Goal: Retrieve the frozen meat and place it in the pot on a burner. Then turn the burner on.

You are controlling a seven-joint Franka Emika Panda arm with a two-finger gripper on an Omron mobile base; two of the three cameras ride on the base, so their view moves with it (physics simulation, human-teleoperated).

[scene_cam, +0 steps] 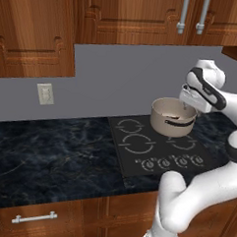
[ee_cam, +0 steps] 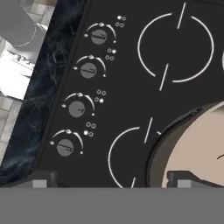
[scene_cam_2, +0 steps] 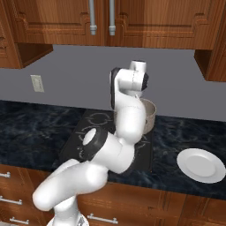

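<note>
The beige pot [scene_cam: 172,117] with dark side handles stands on the back right of the black cooktop [scene_cam: 138,158]. What shows of its inside is pale. A white burner ring [scene_cam: 137,143] lies front left of it, and another burner ring [ee_cam: 175,46] shows in the hand view. My gripper [scene_cam: 186,105] hangs just above the pot's right rim. In the hand view the gripper [ee_cam: 109,181] is open, its fingertips [ee_cam: 40,180] far apart with nothing between them, and the pot [ee_cam: 197,148] is at the lower right. From the right base view my arm hides most of the pot [scene_cam_2: 150,114].
Several round knobs [ee_cam: 76,109] run along the cooktop's front edge. A white plate [scene_cam_2: 201,165] lies on the dark marble counter [scene_cam: 50,151] right of the cooktop. Wooden wall cabinets [scene_cam: 121,17] hang overhead, and a wall outlet [scene_cam: 45,93] is at the left.
</note>
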